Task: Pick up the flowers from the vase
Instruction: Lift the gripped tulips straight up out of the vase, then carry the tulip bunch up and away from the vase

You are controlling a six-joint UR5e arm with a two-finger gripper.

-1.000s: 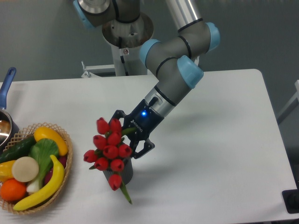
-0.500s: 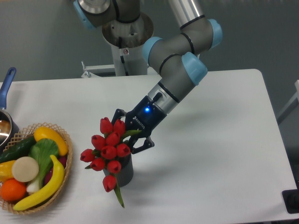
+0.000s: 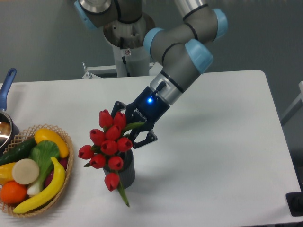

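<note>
**Lift under way: bunch rising, stems not yet clear of vase**

Gripper (image 3: 134,130) is clamped on the flowers (image 3: 107,145); its fingers (image 3: 144,138) pinch the stems just behind the buds. Over the last second the arm has drawn straight up, and the bunch has shifted slightly up and left with it. One low bud and a green stem tip still hang in front of the vase (image 3: 127,173), so I judge extraction started but incomplete. The vase stands upright on the counter (image 3: 222,142), in the same spot as before.

Nearby: wicker basket (image 3: 66,177) of fruit and vegetables to the left, well apart from the vase; a pot with a blue handle (image 3: 8,84) at the far left edge. Nothing blocks the upward path. Risk: dragging stems could tip the vase.
</note>
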